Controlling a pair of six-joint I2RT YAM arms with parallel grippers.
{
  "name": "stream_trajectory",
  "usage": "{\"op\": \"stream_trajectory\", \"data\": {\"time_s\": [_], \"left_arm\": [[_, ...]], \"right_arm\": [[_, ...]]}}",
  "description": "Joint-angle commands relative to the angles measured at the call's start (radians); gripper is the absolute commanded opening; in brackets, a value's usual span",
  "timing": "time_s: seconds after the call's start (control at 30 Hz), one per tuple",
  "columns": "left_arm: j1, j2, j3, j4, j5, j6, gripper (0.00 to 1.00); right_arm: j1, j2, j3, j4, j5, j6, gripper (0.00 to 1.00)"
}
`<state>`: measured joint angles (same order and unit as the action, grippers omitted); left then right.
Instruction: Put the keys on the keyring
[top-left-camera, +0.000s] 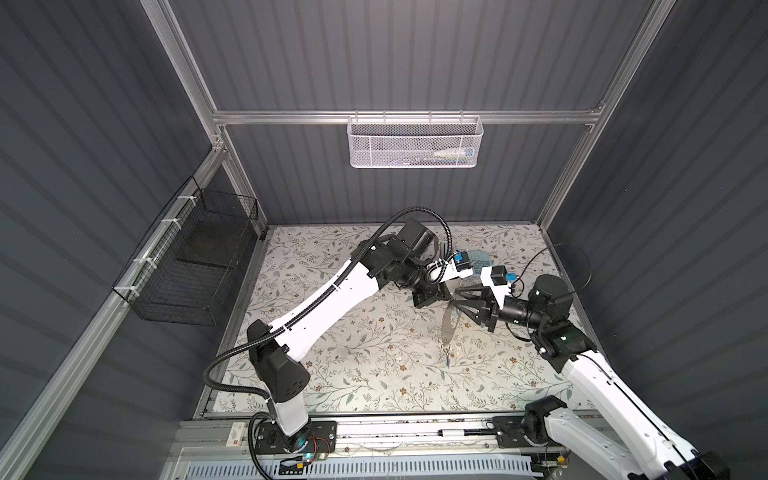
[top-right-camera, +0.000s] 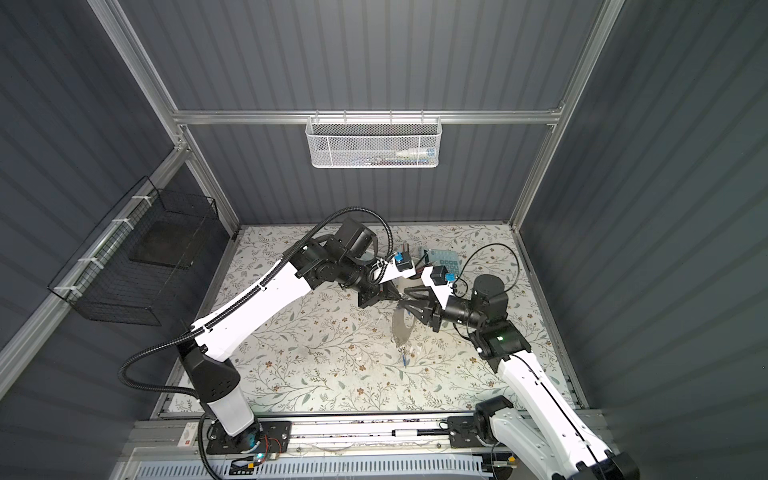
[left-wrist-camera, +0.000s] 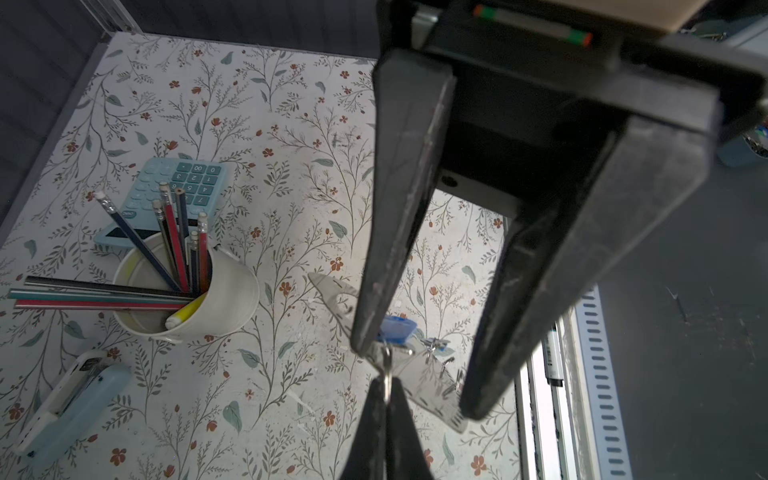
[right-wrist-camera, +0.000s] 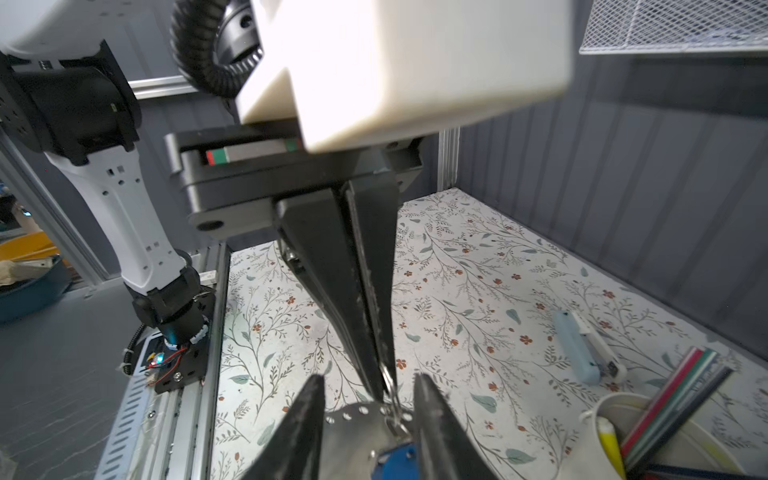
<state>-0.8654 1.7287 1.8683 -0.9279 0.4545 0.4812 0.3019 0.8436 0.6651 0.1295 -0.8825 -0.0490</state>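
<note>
In both top views the keyring (top-left-camera: 449, 323) (top-right-camera: 401, 323), a flat grey loop, hangs above the middle of the table between the two grippers. My left gripper (left-wrist-camera: 386, 380) is shut on the small metal split ring of a key with a blue tag (left-wrist-camera: 397, 328); that ring sits at the keyring's studded rim (right-wrist-camera: 357, 419). My right gripper (right-wrist-camera: 368, 378) stands open, its fingers (left-wrist-camera: 540, 291) on either side of the keyring. Another key (top-left-camera: 448, 355) dangles from the loop's lower end.
A white cup of pencils (left-wrist-camera: 220, 299), a pale blue calculator (left-wrist-camera: 174, 183) and a pale blue stapler (left-wrist-camera: 79, 399) stand behind the grippers. A white mesh basket (top-left-camera: 415, 141) hangs on the back wall. A black wire basket (top-left-camera: 187, 266) hangs on the left wall.
</note>
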Motion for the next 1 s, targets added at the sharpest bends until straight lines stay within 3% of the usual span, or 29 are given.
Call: {"op": "stream_trajectory", "data": {"time_s": [0.0,0.23,0.47,0.77,0.97], "left_arm": [[-0.002,-0.084,-0.07,0.16,0.011,-0.078,0.0],[-0.002,-0.247,-0.337,0.509,0.059,-0.216,0.0],[-0.003,-0.368,-0.562,0.84,0.061,-0.337,0.0],[-0.004,-0.364,-0.585,0.893,0.107,-0.378,0.0],[-0.004,-0.358,-0.584,0.9,0.122,-0.378,0.0]], "right_arm": [[0.002,-0.033,-0.02,0.035,0.062,0.029,0.48],[-0.021,-0.101,-0.097,0.13,0.197,0.117,0.56],[-0.03,-0.068,-0.092,0.203,0.012,0.147,0.57],[-0.024,-0.012,-0.077,0.301,-0.105,0.206,0.55],[-0.018,-0.002,-0.065,0.313,-0.088,0.203,0.42]]}}
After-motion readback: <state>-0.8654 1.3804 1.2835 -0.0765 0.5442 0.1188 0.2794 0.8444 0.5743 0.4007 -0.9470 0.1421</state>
